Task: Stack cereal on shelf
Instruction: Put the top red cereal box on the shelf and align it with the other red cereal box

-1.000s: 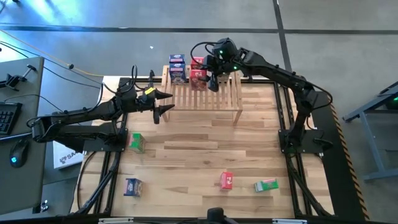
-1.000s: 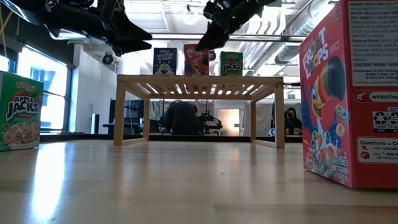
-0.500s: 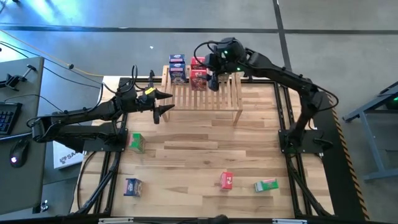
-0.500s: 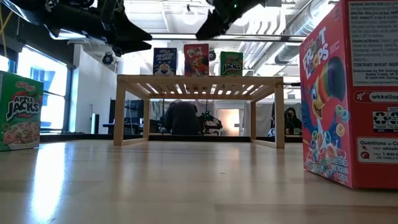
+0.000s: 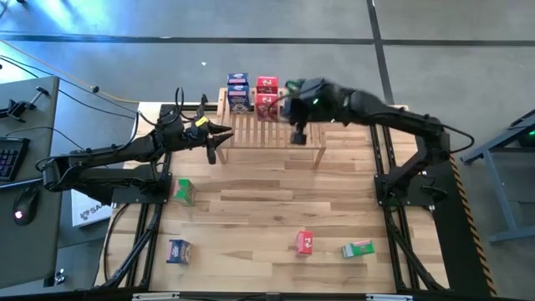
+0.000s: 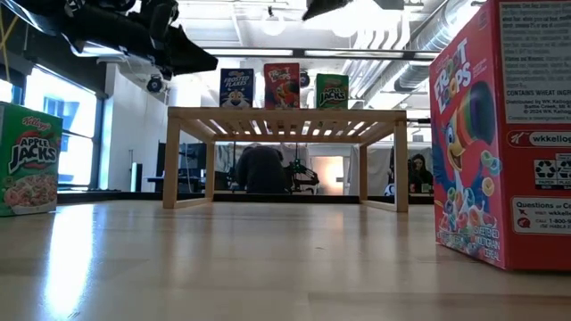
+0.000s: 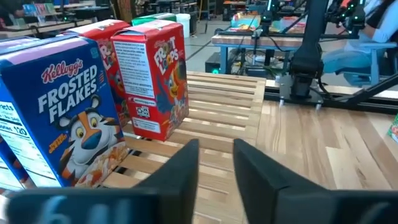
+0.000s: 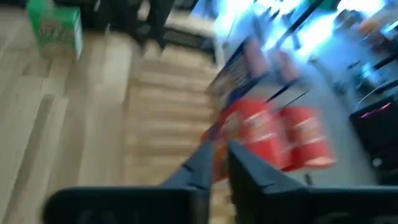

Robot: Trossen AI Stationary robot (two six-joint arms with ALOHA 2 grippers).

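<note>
Four cereal boxes (image 5: 182, 191) are left on the desk (image 5: 267, 209); none is being reached by left end effector (image 5: 219, 140), nearly closed, empty.

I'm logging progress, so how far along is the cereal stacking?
Done: blue, red and green cereal boxes stand on the light slatted wooden shelf. In hand: nothing; both grippers, left and right, carry no box. Left: four boxes on the table, green, blue, red, green.
</note>
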